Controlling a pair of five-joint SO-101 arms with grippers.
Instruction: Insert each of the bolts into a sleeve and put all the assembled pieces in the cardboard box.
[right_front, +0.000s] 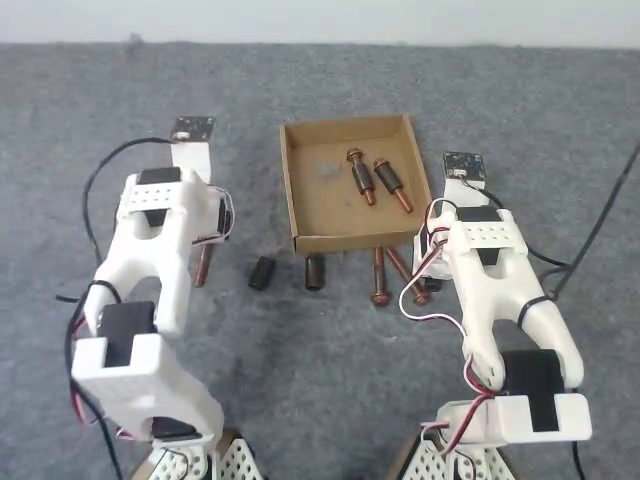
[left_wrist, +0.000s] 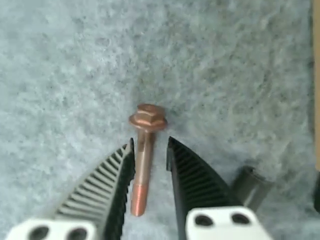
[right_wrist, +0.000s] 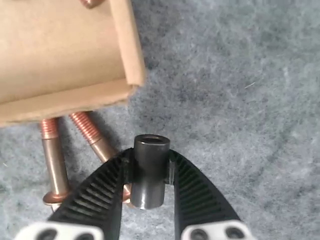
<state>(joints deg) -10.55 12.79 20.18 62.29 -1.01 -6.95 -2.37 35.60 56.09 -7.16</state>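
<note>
Clamping a sleeve (right_wrist: 150, 185) between its jaws, right gripper (right_wrist: 150, 151) sits just short of two loose bolts (right_wrist: 52, 160) by the box (right_wrist: 65, 95) wall. Left gripper (left_wrist: 150, 141) partly open, straddling a bolt (left_wrist: 143, 165), clear on one side.

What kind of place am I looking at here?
Probably a robotics lab bench: a left arm and right arm on a grey carpeted table, with copper bolts, sleeves and a cardboard box.

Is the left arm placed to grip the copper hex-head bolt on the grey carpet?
Likely yes: the copper hex-head bolt lies between the left tool's open fingers, with nothing blocking it.
</note>
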